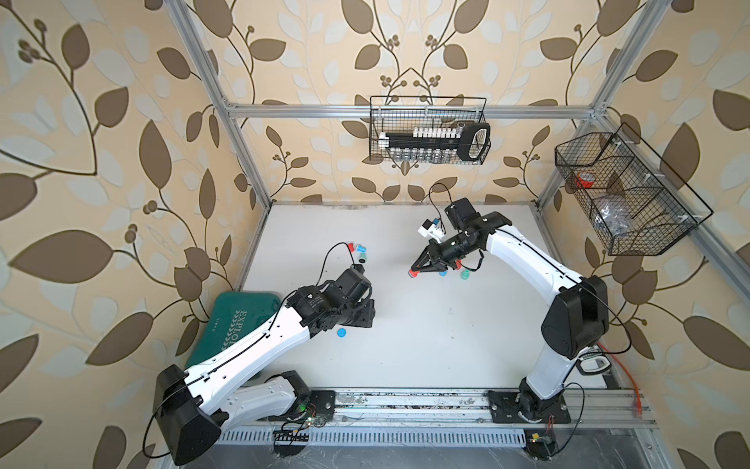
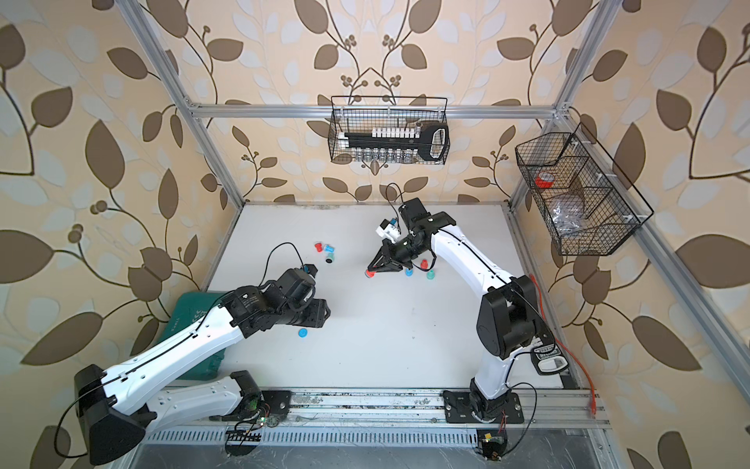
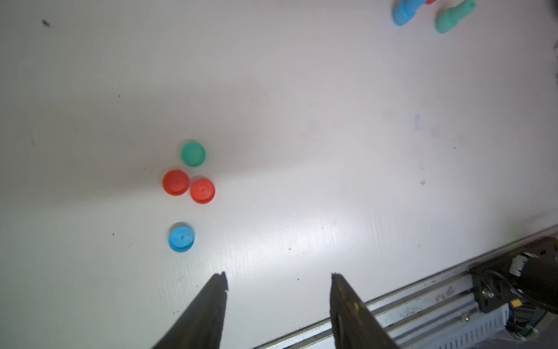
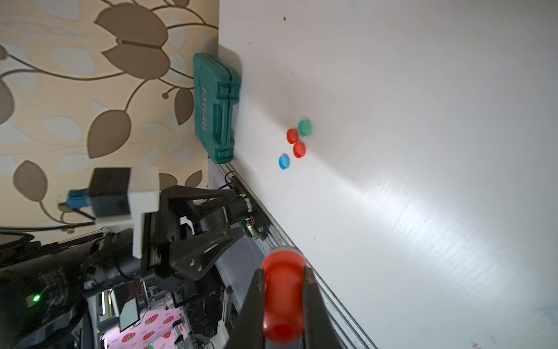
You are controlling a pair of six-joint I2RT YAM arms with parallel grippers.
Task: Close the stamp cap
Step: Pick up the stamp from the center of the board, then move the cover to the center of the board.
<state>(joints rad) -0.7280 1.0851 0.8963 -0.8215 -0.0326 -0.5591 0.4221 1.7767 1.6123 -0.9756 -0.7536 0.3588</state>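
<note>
Caps were what the next move turned on. Four lay loose on the desk under the left arm: one teal cap, two red caps touching each other, and one blue cap a little apart. In both top views only the blue one showed past the arm. The left jaws stood spread and empty, with the caps on the desk beyond their tips and off to one side, not between them.

Further back sat a far trio of stamps, red, blue and teal, close together; whether they were capped was too small to tell.

Rightwards, the right jaws pinched the red stamp across its body. Its long axis ran along the jaws, and its wide end poked past the tips toward the left arm. A second trio of stamps, again red, blue and teal, lay just beside those jaws. That made seven stamps and four caps.

The red caps lay well apart from the held stamp, so the left arm looked far better placed to fetch one.
</note>
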